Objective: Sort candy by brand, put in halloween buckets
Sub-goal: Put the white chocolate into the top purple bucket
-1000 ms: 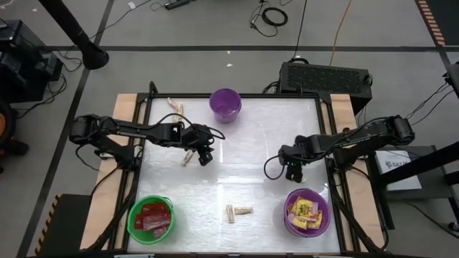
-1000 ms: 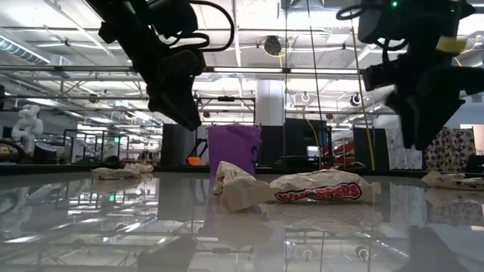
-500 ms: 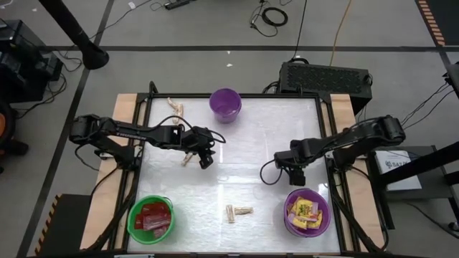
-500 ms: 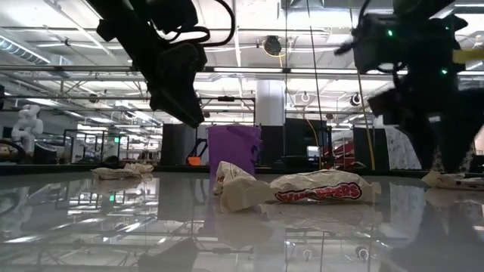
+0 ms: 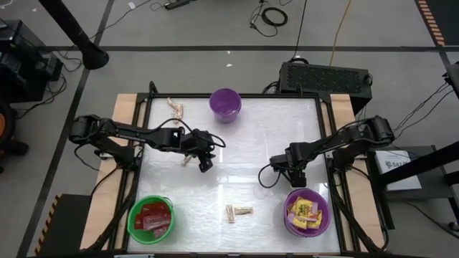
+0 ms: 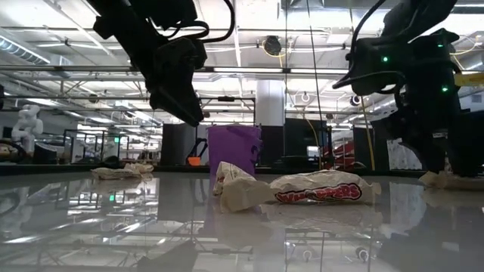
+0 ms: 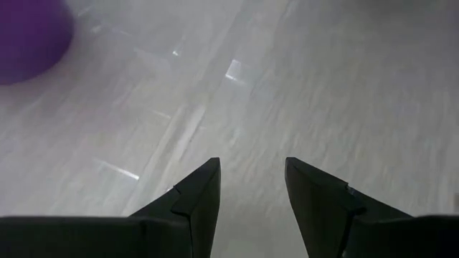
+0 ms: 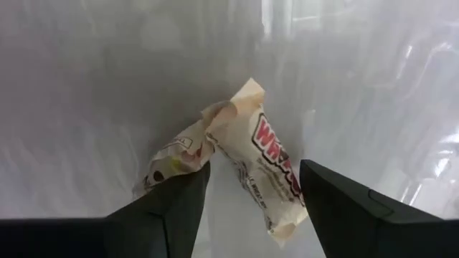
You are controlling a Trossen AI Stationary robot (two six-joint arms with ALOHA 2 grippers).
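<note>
Two pale tan twisted-wrapper candies (image 8: 244, 154) lie on the white table, touching at one end. My right gripper (image 8: 254, 172) hangs open right over them, pointing down, with one finger on either side; in the high view the gripper (image 5: 295, 174) hides them. Whether a finger touches a wrapper, I cannot tell. My left gripper (image 5: 205, 165) is open with nothing between its fingers, slanting down above bare table (image 7: 251, 86), and another tan candy (image 5: 187, 159) lies next to it. The green bucket (image 5: 151, 217) holds red packets. The near purple bucket (image 5: 307, 212) holds yellow packets.
A second purple bucket (image 5: 225, 104) stands at the table's far edge. Two tan candies (image 5: 239, 212) lie near the front middle, and more tan candy (image 5: 175, 107) lies at the far left. Bare table stretches between the two arms.
My right gripper has come down toward the table and a little toward its near edge, rolling at the wrist, and it now stands low over the tan candies. Its fingers have stayed open.
</note>
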